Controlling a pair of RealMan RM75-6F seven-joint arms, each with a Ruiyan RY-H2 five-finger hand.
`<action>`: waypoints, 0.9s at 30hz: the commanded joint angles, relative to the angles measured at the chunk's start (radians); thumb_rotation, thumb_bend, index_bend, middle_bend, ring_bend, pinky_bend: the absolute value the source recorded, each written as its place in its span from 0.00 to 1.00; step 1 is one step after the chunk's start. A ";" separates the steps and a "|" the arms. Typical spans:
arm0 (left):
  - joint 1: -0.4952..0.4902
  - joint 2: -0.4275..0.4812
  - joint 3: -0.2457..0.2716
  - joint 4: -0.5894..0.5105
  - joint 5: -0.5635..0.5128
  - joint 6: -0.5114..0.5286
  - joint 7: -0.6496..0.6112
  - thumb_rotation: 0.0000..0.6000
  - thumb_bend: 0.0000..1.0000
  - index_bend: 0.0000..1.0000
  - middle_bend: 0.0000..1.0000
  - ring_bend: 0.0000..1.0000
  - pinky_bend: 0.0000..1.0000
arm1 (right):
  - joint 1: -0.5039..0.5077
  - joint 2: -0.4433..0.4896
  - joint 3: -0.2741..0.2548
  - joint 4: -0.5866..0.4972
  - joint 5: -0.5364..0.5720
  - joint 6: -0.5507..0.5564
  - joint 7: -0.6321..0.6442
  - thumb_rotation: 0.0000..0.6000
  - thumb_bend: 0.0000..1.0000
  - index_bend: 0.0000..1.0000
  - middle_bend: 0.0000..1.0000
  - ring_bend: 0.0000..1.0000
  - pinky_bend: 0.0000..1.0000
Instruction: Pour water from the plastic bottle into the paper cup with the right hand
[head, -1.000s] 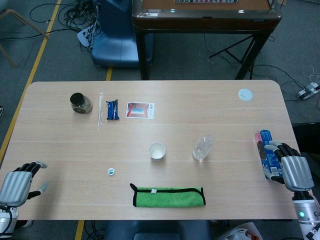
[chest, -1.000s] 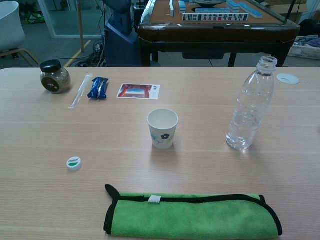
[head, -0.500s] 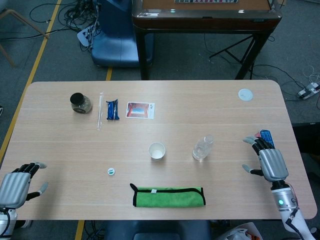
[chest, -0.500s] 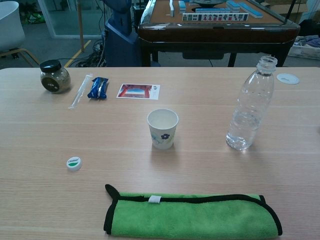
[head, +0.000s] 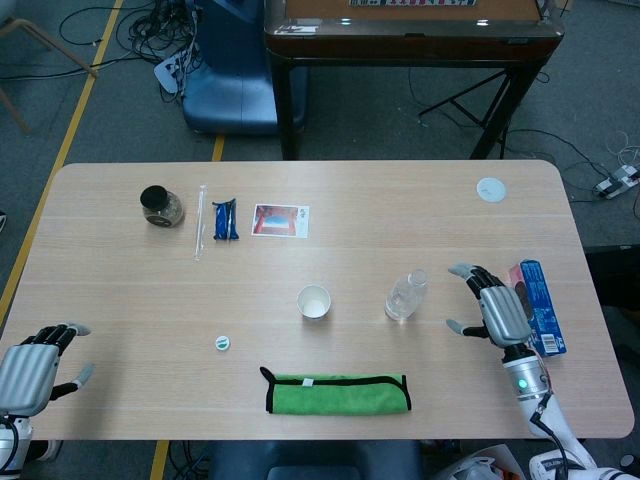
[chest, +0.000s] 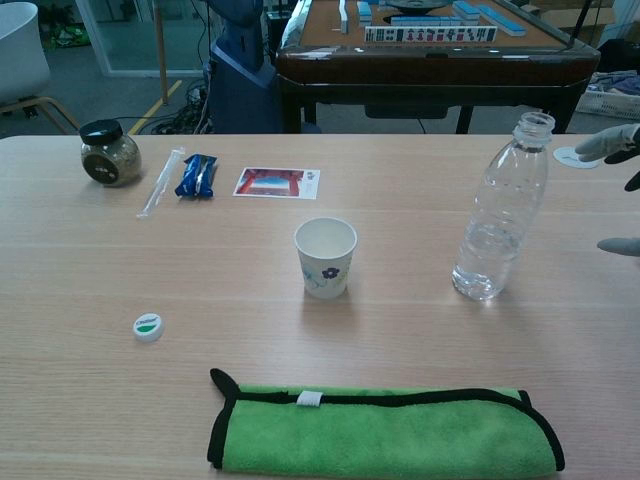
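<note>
The wooden counter (head: 120, 290) is carrying a paper cup (head: 314, 301) at centre, a plastic bottle (head: 405, 296) at three o'clock, a green cloth (head: 337, 393) at six, and a jar (head: 160, 206) at ten.

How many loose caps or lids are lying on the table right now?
2. A small green-and-white cap lies left of the paper cup, and a round white lid lies near the far right corner. Nothing suggests others are hidden.
</note>
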 joint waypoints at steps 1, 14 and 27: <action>0.001 0.000 -0.002 -0.001 -0.002 0.002 -0.002 1.00 0.23 0.34 0.33 0.32 0.50 | 0.023 -0.040 0.012 0.032 0.010 -0.021 0.115 1.00 0.10 0.19 0.19 0.16 0.31; 0.003 0.006 -0.005 -0.003 -0.007 0.002 -0.016 1.00 0.23 0.34 0.33 0.32 0.50 | 0.096 -0.144 0.023 0.153 0.027 -0.083 0.166 1.00 0.10 0.19 0.19 0.16 0.31; 0.001 0.006 -0.004 0.004 -0.010 -0.009 -0.029 1.00 0.23 0.34 0.33 0.32 0.50 | 0.153 -0.236 -0.002 0.301 -0.017 -0.095 0.248 1.00 0.10 0.19 0.19 0.16 0.31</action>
